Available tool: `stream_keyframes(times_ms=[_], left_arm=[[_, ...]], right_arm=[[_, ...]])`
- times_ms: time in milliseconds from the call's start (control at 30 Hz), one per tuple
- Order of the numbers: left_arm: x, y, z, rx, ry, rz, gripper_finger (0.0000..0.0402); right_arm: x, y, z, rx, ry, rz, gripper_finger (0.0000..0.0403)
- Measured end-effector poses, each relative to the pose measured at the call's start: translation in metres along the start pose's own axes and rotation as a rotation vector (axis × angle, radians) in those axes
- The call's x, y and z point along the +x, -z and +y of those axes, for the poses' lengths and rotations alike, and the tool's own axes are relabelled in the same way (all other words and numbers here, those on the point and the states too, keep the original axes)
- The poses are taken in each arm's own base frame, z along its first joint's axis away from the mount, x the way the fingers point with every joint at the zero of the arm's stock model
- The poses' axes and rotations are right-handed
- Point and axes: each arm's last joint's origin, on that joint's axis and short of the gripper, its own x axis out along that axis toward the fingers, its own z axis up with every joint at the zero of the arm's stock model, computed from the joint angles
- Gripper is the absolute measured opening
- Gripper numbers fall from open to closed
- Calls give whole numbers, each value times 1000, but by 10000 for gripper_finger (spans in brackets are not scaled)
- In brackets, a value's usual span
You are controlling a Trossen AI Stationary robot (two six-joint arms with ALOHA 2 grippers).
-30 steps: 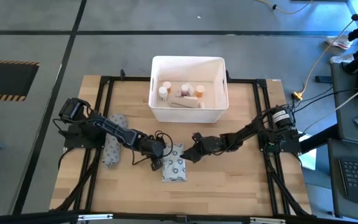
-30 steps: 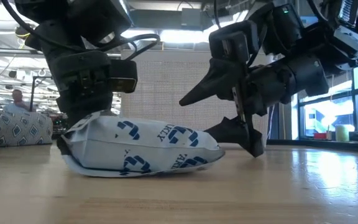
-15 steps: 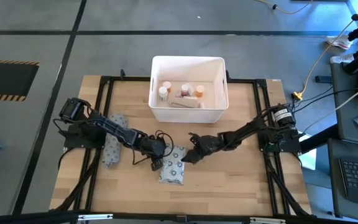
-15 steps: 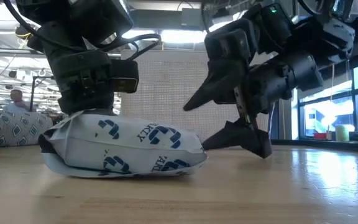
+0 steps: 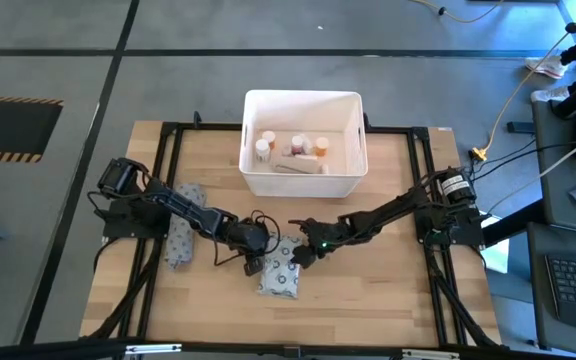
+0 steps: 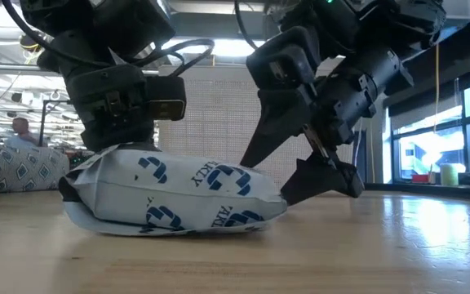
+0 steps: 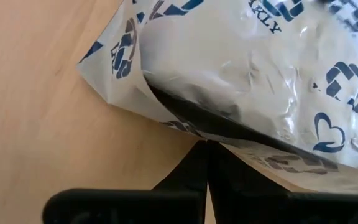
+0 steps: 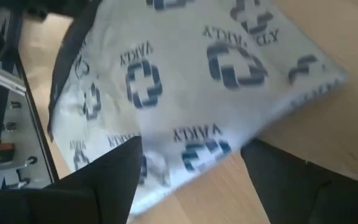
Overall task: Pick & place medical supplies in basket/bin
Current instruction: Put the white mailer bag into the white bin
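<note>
A flat white packet (image 5: 280,270) printed with blue marks lies on the wooden table near its front. My left gripper (image 5: 260,252) stands shut at the packet's left end (image 6: 84,175). Coming from the right, my right gripper (image 5: 301,252) is open. Its two fingers straddle the packet's right end (image 6: 272,196), and I cannot tell whether they touch it. The white tub (image 5: 303,96) sits at the far middle, holding several small bottles (image 5: 291,146). My left gripper is shut on the packet's edge (image 7: 185,121) at its left end, coming down from above. The packet's own fold covers the fingertips (image 7: 207,155), so how much it grips does not show. The packet lies flat on the table.
A second patterned packet (image 5: 183,235) lies under my left arm, toward the table's left. A black frame (image 5: 168,130) borders the tabletop. Bare wood lies at the near right. A person (image 6: 24,126) shows far off in the room.
My right gripper has moved toward the table's left, closing on the packet until its open fingers stand around the packet's right end. The packet has slid slightly along the table, first left and then back. My left gripper stayed on its end.
</note>
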Motion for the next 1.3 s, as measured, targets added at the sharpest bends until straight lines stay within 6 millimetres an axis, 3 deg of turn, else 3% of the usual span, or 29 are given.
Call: stream_keyframes(times_ms=[267, 600, 1000, 1133, 1300], left_arm=[[4, -1, 0, 20, 7, -12, 2], [11, -1, 1, 10, -26, -49, 3], [9, -5, 0, 50, -29, -90, 13], [4, -6, 1, 85, -36, -86, 31], [-19, -10, 0, 116, -67, -99, 59]], right_arm=[[14, 1, -1, -13, -64, -60, 281], [14, -5, 10, -114, -191, -105, 276], [13, -5, 11, -194, -212, -79, 180], [13, -7, 11, -230, -225, -64, 180], [12, -8, 11, -259, -253, -24, 189]])
